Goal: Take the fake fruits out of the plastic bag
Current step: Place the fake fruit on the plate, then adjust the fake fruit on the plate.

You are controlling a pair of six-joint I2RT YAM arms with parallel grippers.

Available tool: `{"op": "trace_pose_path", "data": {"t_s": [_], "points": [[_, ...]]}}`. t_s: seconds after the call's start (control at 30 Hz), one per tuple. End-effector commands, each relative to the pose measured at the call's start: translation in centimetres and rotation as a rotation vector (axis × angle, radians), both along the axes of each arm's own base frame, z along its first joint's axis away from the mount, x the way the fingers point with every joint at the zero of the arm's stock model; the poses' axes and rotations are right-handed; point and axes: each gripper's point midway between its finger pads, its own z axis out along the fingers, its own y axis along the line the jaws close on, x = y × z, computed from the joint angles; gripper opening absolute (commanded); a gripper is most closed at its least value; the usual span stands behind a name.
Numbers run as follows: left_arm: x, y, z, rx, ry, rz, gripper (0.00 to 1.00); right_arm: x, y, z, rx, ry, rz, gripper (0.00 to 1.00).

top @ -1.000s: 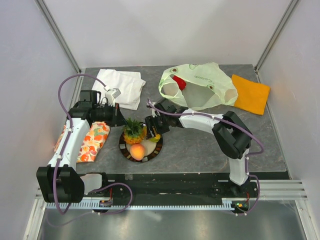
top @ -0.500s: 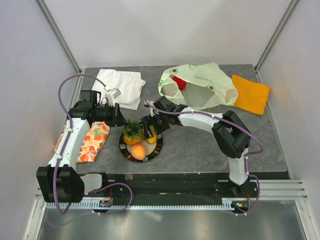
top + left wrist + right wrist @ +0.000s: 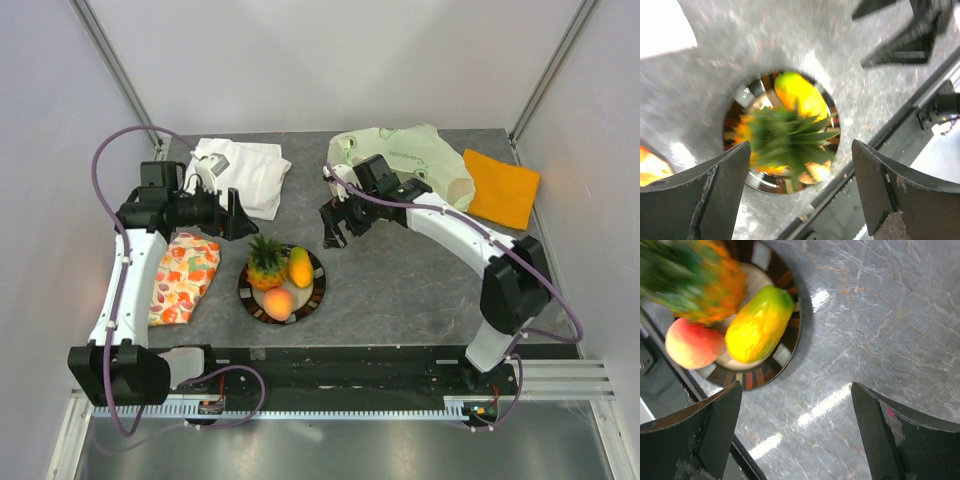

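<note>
A dark round plate (image 3: 318,293) holds three fake fruits: a pineapple (image 3: 266,263), a yellow-orange mango (image 3: 299,267) and a peach (image 3: 279,302). My right gripper (image 3: 338,232) hangs open and empty between the plate and the pale-green plastic bag (image 3: 420,160). In the right wrist view the mango (image 3: 757,325), peach (image 3: 692,342) and blurred pineapple (image 3: 695,285) lie up-left of the wide-apart jaws (image 3: 797,440). My left gripper (image 3: 238,215) is open, left of and behind the pineapple. Its view looks down on the green crown (image 3: 790,132) and mango (image 3: 800,95). The right arm hides the bag's mouth.
A white folded cloth (image 3: 245,170) lies at the back left, with my left wrist camera above it. An orange-floral cloth (image 3: 185,278) lies by the left edge. A flat orange cloth (image 3: 502,187) sits right of the bag. The table's front rail (image 3: 920,120) runs near the plate.
My right gripper has left the mango on the plate and pulled back toward the bag, opening wide. My left gripper has opened and risen a little.
</note>
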Motion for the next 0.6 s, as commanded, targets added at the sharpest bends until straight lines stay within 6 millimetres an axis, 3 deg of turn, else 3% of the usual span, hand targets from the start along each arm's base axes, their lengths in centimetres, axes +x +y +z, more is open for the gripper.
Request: {"op": "trace_pose_path", "data": {"t_s": [0.0, 0.13, 0.3, 0.4, 0.5, 0.53, 0.57], "points": [[0.0, 0.5, 5.5, 0.049, -0.180, -0.019, 0.89, -2.1, -0.2, 2.4, 0.037, -0.128, 0.137, 0.98], [-0.7, 0.5, 7.6, 0.063, -0.221, -0.032, 0.88, -2.8, -0.3, 2.0, 0.040, -0.137, 0.190, 0.98], [-1.0, 0.2, 8.5, 0.053, -0.226, -0.061, 0.86, -4.0, -0.3, 0.8, 0.050, -0.116, 0.256, 0.94], [-1.6, -1.1, 8.5, 0.011, -0.207, -0.132, 0.76, -4.7, 0.0, -0.1, 0.064, -0.087, 0.288, 0.88], [-4.2, -3.8, 7.6, 0.043, -0.208, -0.285, 0.51, -5.2, 0.1, -1.4, 0.067, -0.059, 0.311, 0.75], [-5.1, -4.3, 6.4, 0.063, -0.185, -0.326, 0.29, -5.7, 0.1, -2.5, 0.060, -0.037, 0.334, 0.70], [-6.2, -4.6, 5.8, 0.084, -0.192, -0.366, 0.16, -6.5, 0.6, -2.8, 0.073, -0.021, 0.368, 0.60]]}}
